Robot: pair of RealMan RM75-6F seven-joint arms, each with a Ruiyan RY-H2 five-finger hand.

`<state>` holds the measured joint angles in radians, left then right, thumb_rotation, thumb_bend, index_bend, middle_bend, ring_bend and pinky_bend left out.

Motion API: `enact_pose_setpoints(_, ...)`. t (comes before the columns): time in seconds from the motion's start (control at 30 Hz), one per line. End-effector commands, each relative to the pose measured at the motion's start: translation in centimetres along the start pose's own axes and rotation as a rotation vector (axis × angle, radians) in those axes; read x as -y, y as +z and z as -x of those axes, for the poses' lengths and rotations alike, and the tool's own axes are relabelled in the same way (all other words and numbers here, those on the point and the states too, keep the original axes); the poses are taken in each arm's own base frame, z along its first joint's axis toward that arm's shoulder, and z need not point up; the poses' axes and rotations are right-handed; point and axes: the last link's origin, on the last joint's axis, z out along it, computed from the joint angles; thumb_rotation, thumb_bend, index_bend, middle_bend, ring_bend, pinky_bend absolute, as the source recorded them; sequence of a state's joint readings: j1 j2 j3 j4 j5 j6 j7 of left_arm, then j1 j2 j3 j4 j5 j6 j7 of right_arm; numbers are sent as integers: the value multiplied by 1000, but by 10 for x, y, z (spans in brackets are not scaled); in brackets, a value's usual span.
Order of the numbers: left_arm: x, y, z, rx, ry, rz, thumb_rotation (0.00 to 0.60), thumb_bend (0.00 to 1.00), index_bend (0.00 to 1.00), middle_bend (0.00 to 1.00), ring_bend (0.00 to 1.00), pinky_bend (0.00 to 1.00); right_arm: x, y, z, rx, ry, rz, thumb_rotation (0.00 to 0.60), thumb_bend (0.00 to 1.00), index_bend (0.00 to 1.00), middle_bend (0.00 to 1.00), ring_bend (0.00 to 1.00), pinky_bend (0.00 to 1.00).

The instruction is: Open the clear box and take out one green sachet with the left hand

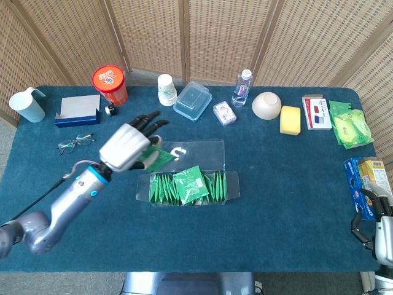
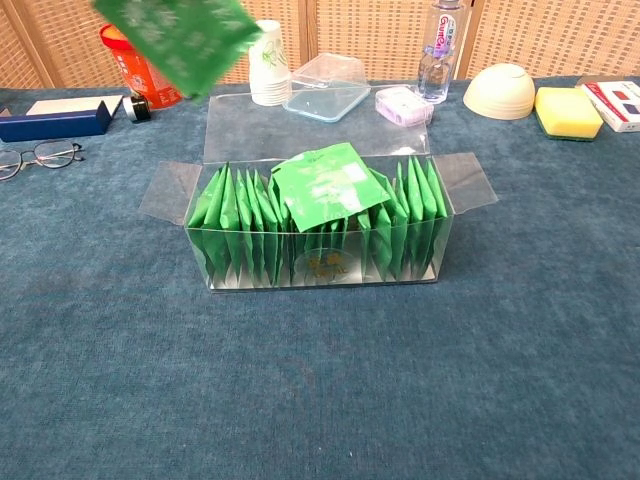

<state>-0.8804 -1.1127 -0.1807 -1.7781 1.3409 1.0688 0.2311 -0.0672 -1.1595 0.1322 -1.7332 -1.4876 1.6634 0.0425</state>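
Left of centre in the head view, the silver left hand [image 1: 128, 146] holds one flat green sachet [image 1: 158, 158] clear of the open clear plastic box [image 1: 188, 186]; another sachet lies loose atop the row, so extraction looks done, only set-down remaining.

Clear glossy plastic box [image 2: 300, 250] — shiny green foil-like sachets [image 2: 322, 190] — on matt blue cloth [image 2: 320, 380].
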Motion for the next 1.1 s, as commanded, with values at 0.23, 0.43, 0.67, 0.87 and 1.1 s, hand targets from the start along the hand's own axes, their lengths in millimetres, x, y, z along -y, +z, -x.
enact_pose_setpoints(0.23,50,-47,2,54,23,-162,486,495,518,159,0,158,7,7,5,16,3,-28,473,665,199,172,145,233)
enact_pose_setpoints(0.43,78,-61,13,103,48,-254,487,495,514,159,0,159,11,11,7,23,3,-41,472,665,198,172,145,233)
enact_pose_setpoints(0.67,102,-55,34,155,56,-325,487,492,497,159,0,159,13,12,10,30,2,-41,472,665,198,172,145,233)
enact_pose_setpoints(0.87,110,-38,52,205,43,-352,489,456,367,157,0,158,13,11,9,28,-2,-36,473,664,197,171,145,233)
enact_pose_setpoints(1.1,100,-31,56,204,23,-331,472,369,226,145,0,159,11,11,7,26,-4,-26,473,664,196,172,145,233)
